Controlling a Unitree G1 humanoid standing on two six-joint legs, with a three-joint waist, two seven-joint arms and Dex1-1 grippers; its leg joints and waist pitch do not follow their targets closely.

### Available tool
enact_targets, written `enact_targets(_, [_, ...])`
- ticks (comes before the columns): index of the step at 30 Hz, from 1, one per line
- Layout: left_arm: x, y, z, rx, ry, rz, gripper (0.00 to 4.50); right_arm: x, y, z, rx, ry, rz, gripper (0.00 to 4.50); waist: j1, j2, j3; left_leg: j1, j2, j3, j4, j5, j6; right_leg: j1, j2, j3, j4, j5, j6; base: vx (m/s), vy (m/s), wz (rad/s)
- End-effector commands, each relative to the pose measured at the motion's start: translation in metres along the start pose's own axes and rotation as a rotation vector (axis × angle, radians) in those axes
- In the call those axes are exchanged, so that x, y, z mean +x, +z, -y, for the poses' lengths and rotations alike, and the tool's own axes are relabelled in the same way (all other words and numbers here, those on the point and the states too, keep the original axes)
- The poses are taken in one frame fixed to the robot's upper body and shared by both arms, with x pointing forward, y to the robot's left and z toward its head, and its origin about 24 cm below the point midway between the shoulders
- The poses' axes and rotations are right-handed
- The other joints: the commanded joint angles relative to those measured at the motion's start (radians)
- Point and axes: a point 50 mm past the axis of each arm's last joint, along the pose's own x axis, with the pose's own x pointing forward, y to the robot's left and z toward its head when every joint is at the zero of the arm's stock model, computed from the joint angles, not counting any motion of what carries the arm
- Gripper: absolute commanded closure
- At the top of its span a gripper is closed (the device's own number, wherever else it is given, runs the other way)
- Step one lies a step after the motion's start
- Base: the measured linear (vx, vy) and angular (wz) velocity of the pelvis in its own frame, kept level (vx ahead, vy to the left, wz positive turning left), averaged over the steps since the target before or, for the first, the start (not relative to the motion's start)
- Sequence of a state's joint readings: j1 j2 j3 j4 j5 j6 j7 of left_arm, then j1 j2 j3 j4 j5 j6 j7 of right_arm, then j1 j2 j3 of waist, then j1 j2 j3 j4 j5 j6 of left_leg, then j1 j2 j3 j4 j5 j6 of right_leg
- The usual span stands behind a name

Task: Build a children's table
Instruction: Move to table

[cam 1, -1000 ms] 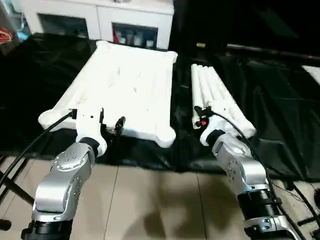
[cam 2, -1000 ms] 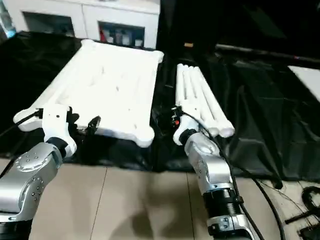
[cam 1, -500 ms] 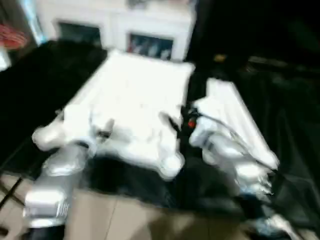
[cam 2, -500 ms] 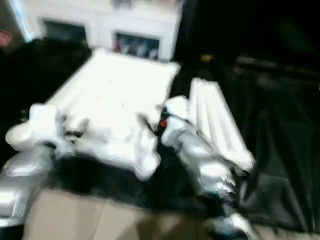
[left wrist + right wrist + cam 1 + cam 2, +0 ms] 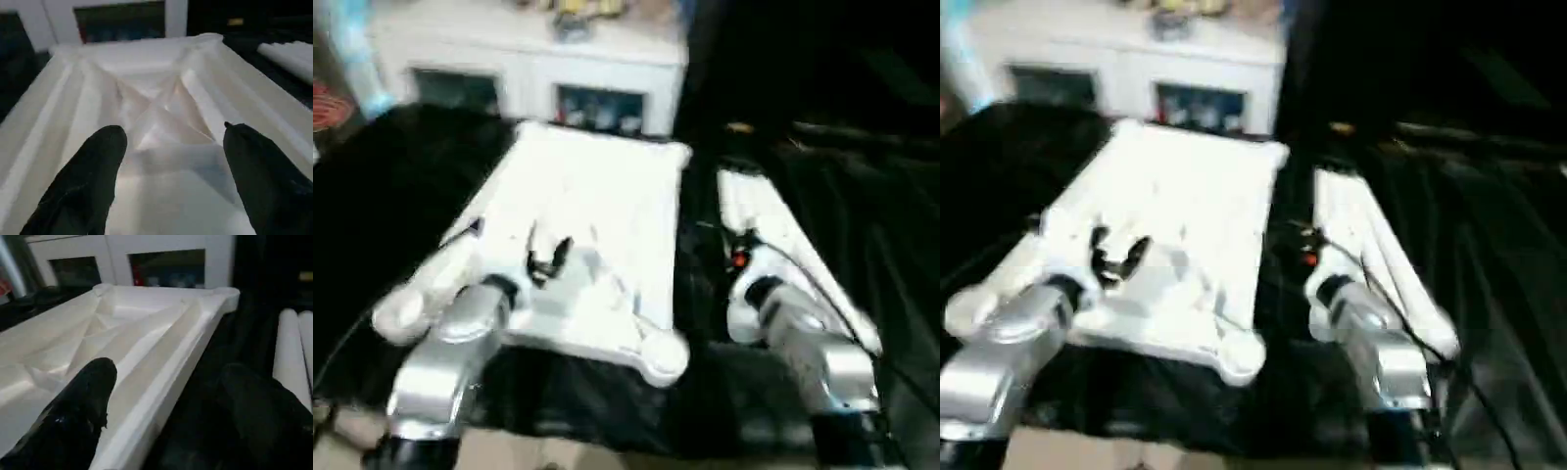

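The children's table lies in parts on the black cloth. Its white tabletop [image 5: 597,206] rests ribbed underside up, with a rounded corner socket [image 5: 661,357] near me. The white legs [image 5: 773,225] lie side by side to its right. My left gripper [image 5: 546,259] hovers open over the near part of the tabletop, and its two black fingers [image 5: 83,186] frame the crossing ribs [image 5: 161,117]. My right gripper [image 5: 161,406] is open and empty at the tabletop's right edge [image 5: 176,357], over the dark gap before the legs [image 5: 293,352].
The large work table draped in black cloth [image 5: 842,176] stretches to the right and left of the parts. A white cabinet with glass doors [image 5: 538,69] stands behind it. A black cable [image 5: 803,274] runs along my right forearm.
The whole view has shifted with the camera. Both arms now reach farther in: the left gripper stands over the tabletop instead of at its near edge. Both grippers have stayed open.
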State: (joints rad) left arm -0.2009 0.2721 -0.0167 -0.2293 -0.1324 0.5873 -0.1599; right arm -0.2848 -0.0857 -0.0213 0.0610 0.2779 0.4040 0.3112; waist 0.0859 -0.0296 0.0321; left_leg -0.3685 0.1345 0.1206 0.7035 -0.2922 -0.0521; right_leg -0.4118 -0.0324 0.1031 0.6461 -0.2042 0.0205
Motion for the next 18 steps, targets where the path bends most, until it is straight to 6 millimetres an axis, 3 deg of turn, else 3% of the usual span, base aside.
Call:
enact_targets(1, [0.002,0.0,0.003,-0.019,0.003,-0.007,0.87,0.002,0.006,-0.001,-0.032,0.009,-0.002,0.59,-0.035,0.059,-0.055,0.033,0.103,-0.097,-0.18,-0.068,-0.17,0.017,-0.011,-0.094,0.002,0.02,-0.097,-0.089,0.16,-0.31])
enact_targets(2, [0.003,0.0,0.004,-0.039,0.006,-0.001,0.87,0.002,0.005,-0.002,-0.044,0.018,-0.013,0.59,-0.043,0.065,-0.05,0.04,0.125,-0.098,-0.183,-0.064,-0.195,0.011,-0.02,-0.103,-0.003,0.017,-0.102,-0.071,0.119,-0.09])
enact_targets(3, [0.003,0.001,0.004,-0.064,0.008,0.004,0.87,0.002,0.005,-0.002,-0.06,0.027,-0.02,0.59,-0.071,0.065,-0.047,0.037,0.168,-0.127,-0.203,-0.027,-0.174,0.025,-0.033,-0.126,0.013,-0.014,-0.099,-0.065,0.059,0.05])
enact_targets(4, [0.003,0.001,0.004,-0.082,0.01,0.009,0.87,0.003,0.005,-0.002,-0.073,0.033,-0.024,0.59,-0.073,0.059,-0.048,0.041,0.186,-0.121,-0.197,0.002,-0.079,0.025,-0.05,-0.135,0.007,-0.043,-0.095,-0.065,0.059,0.05])
enact_targets(5, [0.003,0.002,0.004,-0.066,0.008,0.008,0.87,0.003,0.006,-0.002,-0.084,0.044,-0.027,0.59,-0.082,0.048,-0.05,0.037,0.183,-0.118,-0.193,0.011,-0.021,0.035,-0.06,-0.134,0.0,-0.034,-0.105,-0.072,-0.004,0.02])
enact_targets(6, [0.004,0.003,0.007,-0.051,-0.01,0.006,0.87,0.004,0.007,0.001,-0.101,0.048,-0.031,0.59,-0.075,0.028,-0.05,0.014,0.13,-0.075,-0.161,0.022,0.068,0.06,-0.089,-0.121,-0.053,0.007,-0.161,-0.088,-0.058,-0.02])
enact_targets(7, [0.004,0.003,0.007,-0.046,-0.016,0.006,0.87,0.004,0.007,0.002,-0.105,0.049,-0.032,0.59,-0.065,0.022,-0.046,-0.005,0.087,-0.039,-0.146,-0.021,0.071,0.07,-0.109,-0.108,-0.087,-0.014,-0.199,-0.088,-0.058,-0.02])
enact_targets(8, [0.004,0.003,0.009,-0.032,-0.03,0.003,0.87,0.004,0.009,0.005,-0.113,0.065,-0.028,0.59,-0.047,0.001,-0.045,-0.011,0.047,-0.007,-0.136,-0.1,0.041,0.082,-0.134,-0.095,-0.114,-0.204,-0.196,-0.106,-0.085,0.0])
enact_targets(9, [0.003,0.004,0.01,-0.022,-0.054,0.0,0.87,0.006,0.014,0.008,-0.138,0.096,-0.026,0.59,-0.031,-0.013,-0.04,-0.009,0.05,-0.002,-0.135,-0.118,0.024,0.074,-0.145,-0.085,-0.134,-0.451,-0.133,-0.083,-0.093,0.02])
enact_targets(10, [0.003,0.003,0.011,-0.019,-0.073,-0.003,0.87,0.006,0.015,0.009,-0.149,0.118,-0.027,0.59,-0.027,-0.01,-0.036,-0.006,0.056,-0.001,-0.145,-0.113,0.02,0.062,-0.136,-0.087,-0.143,-0.576,-0.098,-0.083,-0.093,0.02])
enact_targets(11, [0.002,0.002,0.013,-0.019,-0.1,-0.009,0.87,0.005,0.017,0.009,-0.163,0.156,-0.029,0.59,-0.028,-0.008,-0.034,-0.006,0.06,-0.001,-0.15,-0.122,0.016,0.057,-0.131,-0.09,-0.144,-0.599,-0.091,-0.05,-0.086,0.02])
enact_targets(12, [0.001,0.001,0.015,-0.02,-0.157,-0.017,0.87,0.002,0.019,0.008,-0.192,0.246,-0.045,0.59,-0.03,-0.004,-0.032,-0.004,0.068,-0.003,-0.159,-0.147,0.005,0.052,-0.118,-0.1,-0.139,-0.591,-0.088,-0.026,-0.064,0.01])
enact_targets(13, [0.0,0.001,0.016,-0.02,-0.173,-0.019,0.87,0.001,0.019,0.007,-0.201,0.275,-0.052,0.59,-0.029,-0.01,-0.034,-0.002,0.072,-0.002,-0.161,-0.154,0.005,0.052,-0.114,-0.103,-0.138,-0.566,-0.09,-0.026,-0.064,0.01])
enact_targets(15, [-0.003,-0.001,0.018,0.019,-0.257,-0.035,0.87,-0.008,0.018,0.002,-0.262,0.435,-0.092,0.59,-0.017,-0.002,-0.036,0.005,0.084,0.001,-0.169,-0.145,0.021,0.053,-0.108,-0.106,-0.123,-0.41,-0.127,0.0,0.0,0.0])
enact_targets(16, [-0.004,-0.002,0.018,0.031,-0.274,-0.041,0.87,-0.01,0.018,0.002,-0.275,0.467,-0.1,0.59,-0.02,0.001,-0.036,0.002,0.089,0.006,-0.172,-0.135,0.02,0.055,-0.105,-0.108,-0.114,-0.332,-0.152,0.0,0.0,0.0])
enact_targets(17, [-0.006,-0.003,0.021,0.074,-0.349,-0.045,0.87,-0.014,0.016,0.002,-0.3,0.517,-0.128,0.59,-0.019,-0.003,-0.039,0.001,0.091,0.008,-0.172,-0.117,0.021,0.057,-0.104,-0.108,-0.109,-0.286,-0.163,0.0,0.0,0.0])
enact_targets(18, [-0.01,-0.006,0.025,0.113,-0.427,-0.062,0.87,-0.019,0.015,0.002,-0.328,0.569,-0.156,0.59,-0.015,0.001,-0.041,0.003,0.092,0.009,-0.171,-0.081,0.027,0.06,-0.105,-0.109,-0.101,-0.209,-0.185,0.0,0.0,0.0])
